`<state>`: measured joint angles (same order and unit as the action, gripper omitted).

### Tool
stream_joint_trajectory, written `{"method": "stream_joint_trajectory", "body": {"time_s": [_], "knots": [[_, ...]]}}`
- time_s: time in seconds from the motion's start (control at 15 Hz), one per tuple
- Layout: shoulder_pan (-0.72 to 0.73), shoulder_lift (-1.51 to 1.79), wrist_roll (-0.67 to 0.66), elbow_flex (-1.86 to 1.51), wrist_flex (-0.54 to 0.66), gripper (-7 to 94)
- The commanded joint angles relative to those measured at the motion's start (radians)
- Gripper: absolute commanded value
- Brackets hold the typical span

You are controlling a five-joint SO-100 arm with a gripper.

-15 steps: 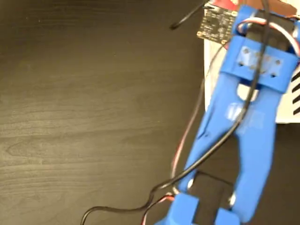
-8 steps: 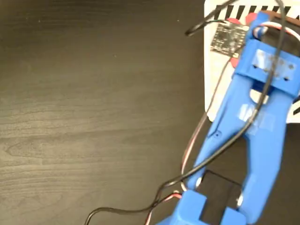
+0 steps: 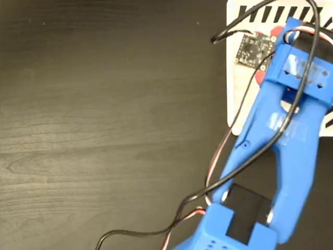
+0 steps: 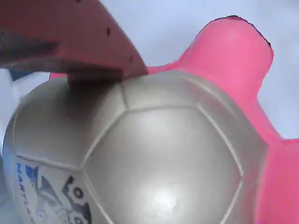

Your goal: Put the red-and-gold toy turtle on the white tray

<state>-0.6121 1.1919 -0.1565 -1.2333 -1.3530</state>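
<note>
Dark wood-grain tabletop [image 3: 93, 130] fills most of the fixed view, with the white tray [image 3: 232, 62] at its upper right edge. Our blue arm [image 3: 283, 140] reaches over that tray, so we judge the carry is near its end and the release comes next. From the wrist view, the red-and-gold toy turtle [image 4: 154, 154] sits right under the gripper [image 4: 100, 63], one red finger [image 4: 70, 37] pressing its shell. We read the gripper as clamped on the turtle above the tray.
</note>
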Motion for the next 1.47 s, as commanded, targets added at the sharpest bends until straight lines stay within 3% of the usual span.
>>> {"method": "stream_joint_trajectory", "body": {"time_s": [0.0, 0.6, 0.67, 0.8, 0.87, 1.0, 1.27, 1.4], "knots": [[-0.008, 0.051, -0.011, 0.002, 0.014, 48], [-0.003, 0.112, 0.003, -0.025, 0.021, 50], [0.006, 0.161, 0.023, -0.025, 0.031, 43], [0.037, 0.278, 0.1, -0.028, 0.086, 12], [0.063, 0.341, 0.13, -0.048, 0.121, 1], [0.146, 0.502, 0.181, -0.167, 0.186, 0], [0.439, 0.891, 0.258, -0.727, 0.456, 0], [0.554, 1.083, 0.253, -0.962, 0.511, 0]]}}
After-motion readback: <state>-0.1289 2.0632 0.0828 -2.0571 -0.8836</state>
